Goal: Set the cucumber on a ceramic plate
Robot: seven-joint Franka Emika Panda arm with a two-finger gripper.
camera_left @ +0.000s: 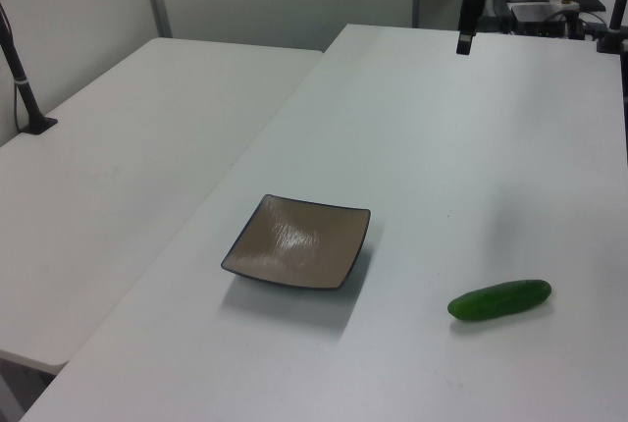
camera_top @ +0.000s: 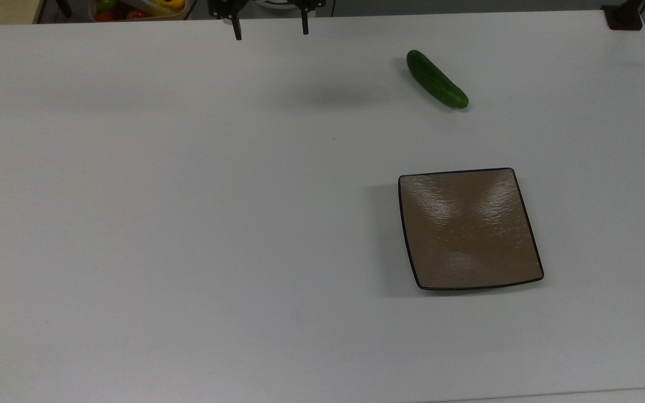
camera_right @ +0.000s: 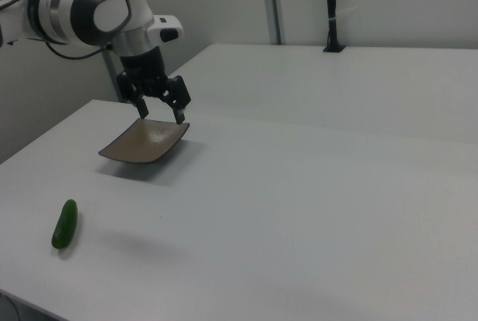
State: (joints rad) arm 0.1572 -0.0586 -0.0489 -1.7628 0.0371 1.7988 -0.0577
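The dark green cucumber lies flat on the white table, up and slightly left of the plate in the top view; it also shows at the lower right of the left view and the lower left of the right view. The square glossy brown ceramic plate with its black rim rests bare on the table. My gripper hangs open and holds nothing above the table's far edge in the top view, well left of the cucumber. In the right view the gripper hovers high in front of the plate.
A second white table adjoins at the left view's left. A box of colourful produce sits beyond the far edge in the top view. A black clamp mount stands at the far right corner there, and the white arm reaches in from the right view's left.
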